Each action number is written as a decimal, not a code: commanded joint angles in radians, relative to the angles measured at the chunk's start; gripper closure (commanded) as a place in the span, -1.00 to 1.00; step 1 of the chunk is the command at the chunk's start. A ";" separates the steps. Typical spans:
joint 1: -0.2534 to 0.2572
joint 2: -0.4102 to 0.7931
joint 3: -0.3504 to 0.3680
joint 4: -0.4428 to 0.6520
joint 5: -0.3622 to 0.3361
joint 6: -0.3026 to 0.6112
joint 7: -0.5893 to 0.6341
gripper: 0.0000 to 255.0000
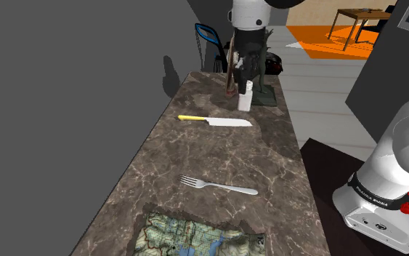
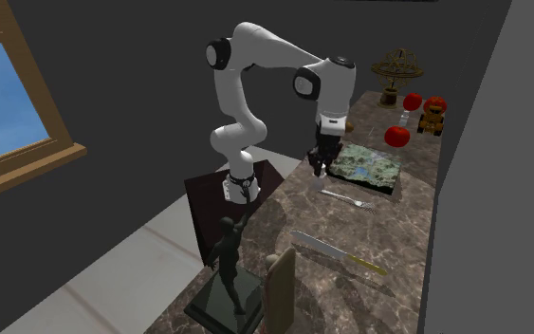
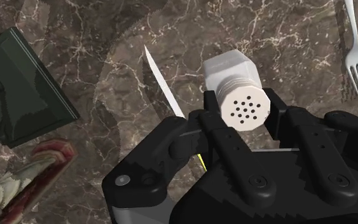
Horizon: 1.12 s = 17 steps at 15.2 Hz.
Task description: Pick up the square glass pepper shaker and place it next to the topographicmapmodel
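The pepper shaker (image 3: 241, 95) is a white square bottle with a round perforated cap. My gripper (image 3: 244, 119) is shut on it, one black finger on each side of the cap, and holds it well above the marble counter. In the shoulder view the shaker (image 1: 245, 97) hangs under the gripper (image 1: 247, 84) over the counter's far end. The topographic map model (image 1: 195, 236) is a green and brown relief slab at the near end. In the second exterior view the gripper (image 2: 319, 163) is in the air on the window side of the map model (image 2: 369, 163).
A yellow-handled knife (image 1: 217, 121) and a fork (image 1: 221, 186) lie on the counter between shaker and map. A dark statue on a square base (image 3: 25, 89) stands at the far end. Beyond the map are red fruit (image 2: 396, 136) and an armillary sphere (image 2: 395, 71). A grey wall (image 1: 65, 109) borders the counter.
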 commanded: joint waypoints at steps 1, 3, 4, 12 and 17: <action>0.017 0.024 0.037 0.019 0.009 0.005 0.052 1.00; 0.031 0.056 0.073 0.052 0.014 0.005 0.102 1.00; 0.038 0.074 0.091 0.070 0.015 0.004 0.128 1.00; 0.096 0.255 0.228 0.257 -0.020 -0.009 0.343 1.00; 0.146 0.407 0.302 0.416 -0.086 -0.035 0.487 1.00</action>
